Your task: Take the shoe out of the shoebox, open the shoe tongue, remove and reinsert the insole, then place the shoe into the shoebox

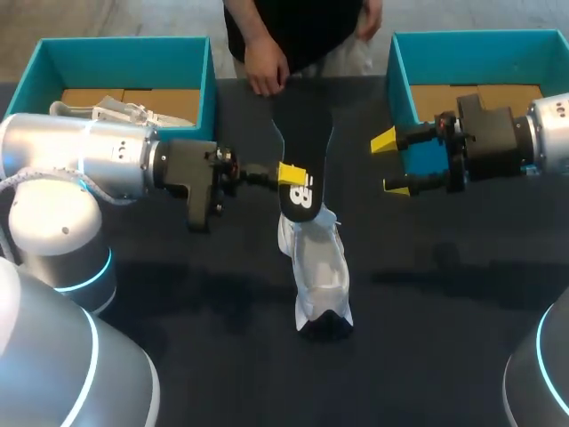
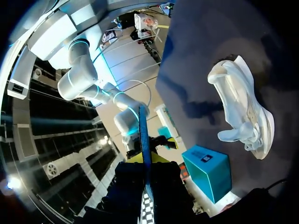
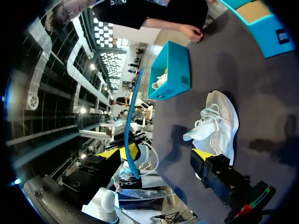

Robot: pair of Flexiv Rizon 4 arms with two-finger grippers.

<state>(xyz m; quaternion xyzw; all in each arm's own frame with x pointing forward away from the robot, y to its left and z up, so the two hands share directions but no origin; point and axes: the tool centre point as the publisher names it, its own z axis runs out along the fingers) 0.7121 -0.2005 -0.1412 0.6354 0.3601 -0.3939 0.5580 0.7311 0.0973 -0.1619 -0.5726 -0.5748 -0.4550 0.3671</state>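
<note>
The white shoe (image 1: 320, 277) lies on the dark table, toe toward the far edge, with its laces loose. Its dark insole (image 1: 303, 151), black with a blue edge, is held roughly level, high above the shoe's toe. My left gripper (image 1: 291, 174) is shut on the insole's near part. In the left wrist view the insole (image 2: 144, 140) shows edge-on as a thin blue strip between the fingers, with the shoe (image 2: 243, 107) off to the side. My right gripper (image 1: 391, 164) hangs open to the right of the insole, holding nothing. Its wrist view shows the shoe (image 3: 217, 123) ahead and the curved insole (image 3: 133, 112).
A teal shoebox (image 1: 210, 84) at the back left holds another white shoe (image 1: 124, 112). A second teal shoebox (image 1: 402, 80) stands at the back right behind my right gripper. A person's hand (image 1: 263, 69) hangs at the table's far edge.
</note>
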